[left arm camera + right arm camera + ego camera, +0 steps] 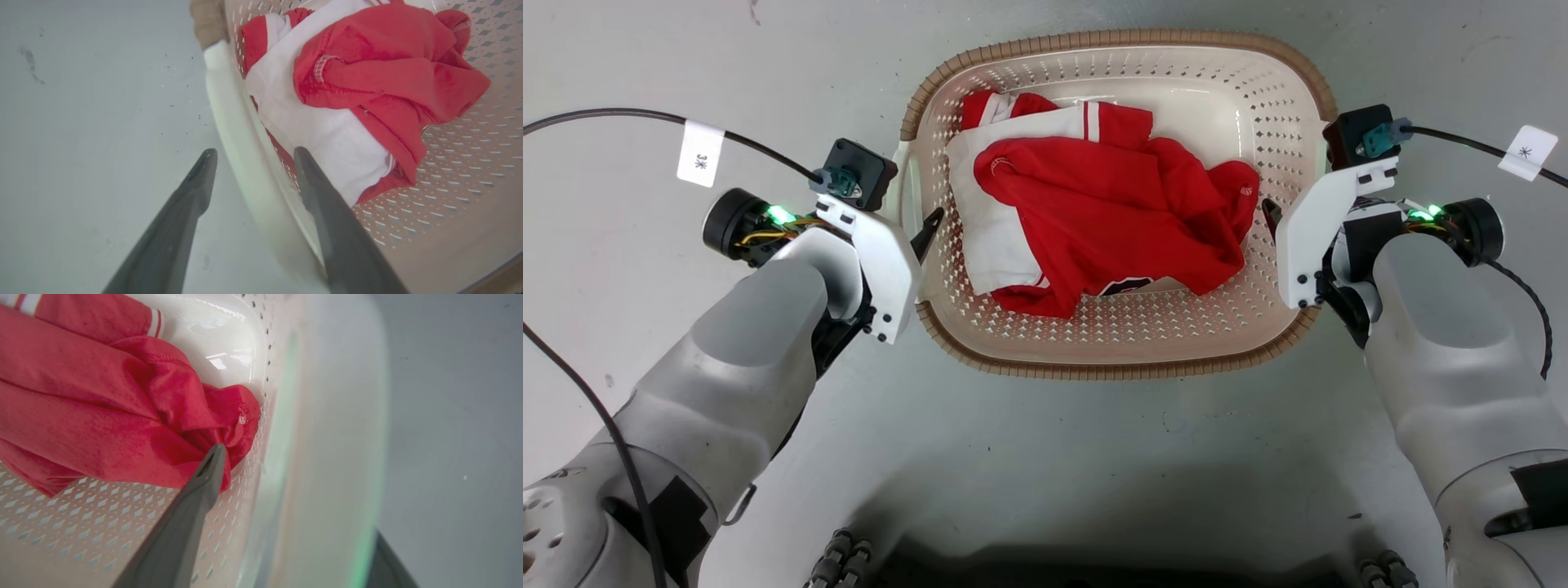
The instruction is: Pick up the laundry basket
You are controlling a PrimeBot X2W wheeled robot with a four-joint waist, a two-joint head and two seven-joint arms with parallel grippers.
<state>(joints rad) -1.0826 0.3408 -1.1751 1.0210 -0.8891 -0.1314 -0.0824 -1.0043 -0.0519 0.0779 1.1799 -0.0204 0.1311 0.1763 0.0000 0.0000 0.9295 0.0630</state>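
While I lean over the grey floor (1045, 457), the laundry basket (1119, 39) stands upright straight ahead at twelve o'clock, between my two forearms. It is cream plastic with perforated walls and a brown woven-look rim. Crumpled red and white clothing (1094, 212) lies inside and covers most of the bottom. A white panel shows toward nine o'clock, and a red fold is bunched against the wall at three o'clock.

My left gripper (254, 155) is at the basket's nine o'clock side. Its two dark fingers are spread apart astride the white left handle (237, 122). One finger (322, 212) reaches down inside the wall, just beside the white cloth. The other is outside over the floor, and a strip of floor shows between it and the handle, so nothing is clamped there.

My right gripper (1286, 219) is at the three o'clock side and is also spread wide across the white right handle (327, 457). In the right wrist view the inner finger (192, 506) points into the basket, its tip at the bunched red fold. Only a dark sliver of the outer finger shows beyond the blurred handle. I cannot tell whether either right finger presses on the plastic.

A black cable with a white tag (700, 153) runs off toward ten o'clock from my left wrist, and another tag (1527, 152) hangs on the cable at two o'clock. Green lights glow on both wrists.
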